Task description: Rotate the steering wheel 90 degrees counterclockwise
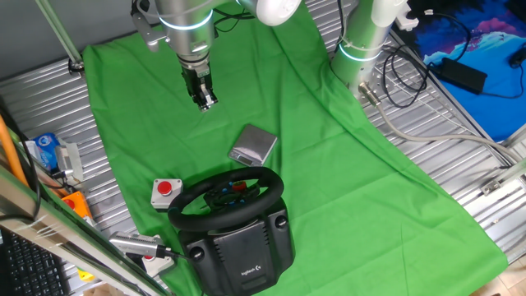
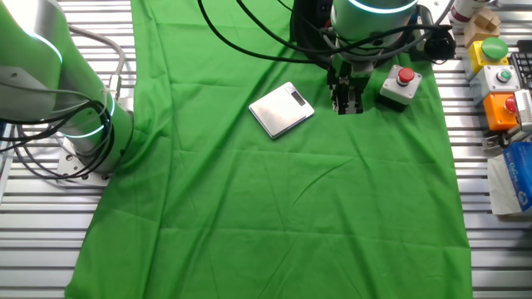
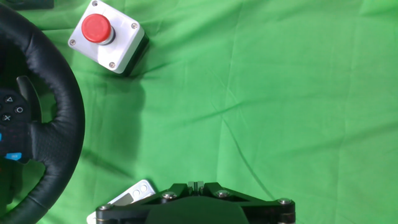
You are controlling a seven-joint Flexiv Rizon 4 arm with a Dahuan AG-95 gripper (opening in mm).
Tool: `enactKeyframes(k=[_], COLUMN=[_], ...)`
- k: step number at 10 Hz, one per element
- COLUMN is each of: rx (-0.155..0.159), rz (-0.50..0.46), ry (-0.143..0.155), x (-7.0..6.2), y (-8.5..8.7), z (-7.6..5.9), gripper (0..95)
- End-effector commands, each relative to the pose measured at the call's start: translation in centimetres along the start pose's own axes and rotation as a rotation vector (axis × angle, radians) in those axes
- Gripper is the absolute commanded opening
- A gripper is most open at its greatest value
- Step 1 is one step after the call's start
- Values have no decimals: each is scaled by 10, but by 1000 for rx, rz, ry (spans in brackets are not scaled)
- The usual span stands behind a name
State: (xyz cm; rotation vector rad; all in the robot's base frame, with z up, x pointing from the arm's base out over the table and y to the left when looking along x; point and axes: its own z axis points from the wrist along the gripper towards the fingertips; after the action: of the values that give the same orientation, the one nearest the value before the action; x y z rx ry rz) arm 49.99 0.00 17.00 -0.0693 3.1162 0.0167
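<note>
The steering wheel [image 1: 227,200] is sitting at the near edge of the green cloth [image 1: 329,156] covering the desk [image 1: 468,177], mounted on a bulky black base [image 1: 238,247] that is carrying a small white Logitech-style logo, too small to read with certainty. Red and blue hub controls are showing inside the thick black rim; in the hand view the hub buttons are bearing cross and circle symbols.

The tool [image 1: 205,102] is hanging above the cloth, well apart from the wheel and touching nothing. Its fingers are appearing close together in both fixed views, with nothing between them, though the exact gap cannot be told.

A grey box with a red push button [image 1: 165,191] is resting just beside the wheel's rim. A flat silver digital scale [image 1: 253,145] is lying on the cloth between the tool and the wheel. No writing on either is legible.
</note>
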Motion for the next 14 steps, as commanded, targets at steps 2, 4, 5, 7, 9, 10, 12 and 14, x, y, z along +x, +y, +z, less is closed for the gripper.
enactKeyframes(k=[2,4,5,7,9,10,12,14], rx=[1,1,1,1,1,1,1,2], rz=[0,0,0,0,0,-22,-50,-85], ry=[0,0,0,0,0,0,1,1], x=[0,0,0,0,0,0,0,0], y=[0,0,0,0,0,0,0,0], z=[0,0,0,0,0,0,0,0], gripper=[0,0,0,0,0,0,0,0])
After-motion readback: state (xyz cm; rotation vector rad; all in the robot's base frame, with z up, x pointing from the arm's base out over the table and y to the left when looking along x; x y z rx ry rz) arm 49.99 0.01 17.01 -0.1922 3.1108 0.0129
